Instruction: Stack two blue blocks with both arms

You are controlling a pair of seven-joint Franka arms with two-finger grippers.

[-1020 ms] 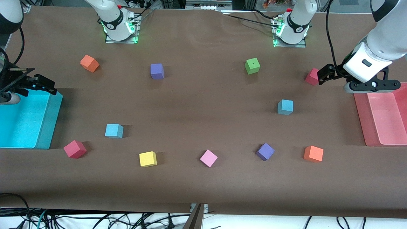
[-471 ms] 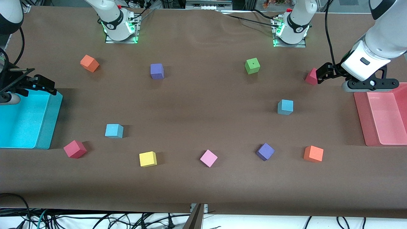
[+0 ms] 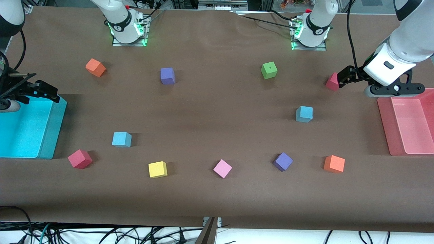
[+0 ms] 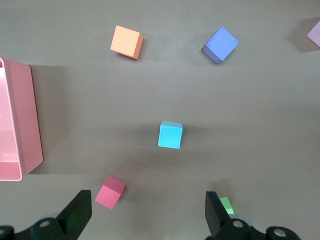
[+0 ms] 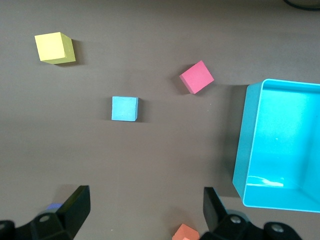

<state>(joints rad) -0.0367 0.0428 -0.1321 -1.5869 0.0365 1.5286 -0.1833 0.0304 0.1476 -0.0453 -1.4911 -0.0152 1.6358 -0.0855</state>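
Note:
Two sky-blue blocks lie apart on the brown table. One blue block sits toward the left arm's end. The other blue block sits toward the right arm's end, nearer the front camera. My left gripper hangs open and empty over the table by a red cube, away from the first block. My right gripper hangs open and empty over the edge of the cyan bin, away from the second block.
A pink tray stands at the left arm's end. Loose cubes are scattered about: orange, purple, green, red, red, yellow, pink, purple, orange.
The left gripper has barely moved and still covers part of the red cube. The right arm has barely moved. No block has shifted.

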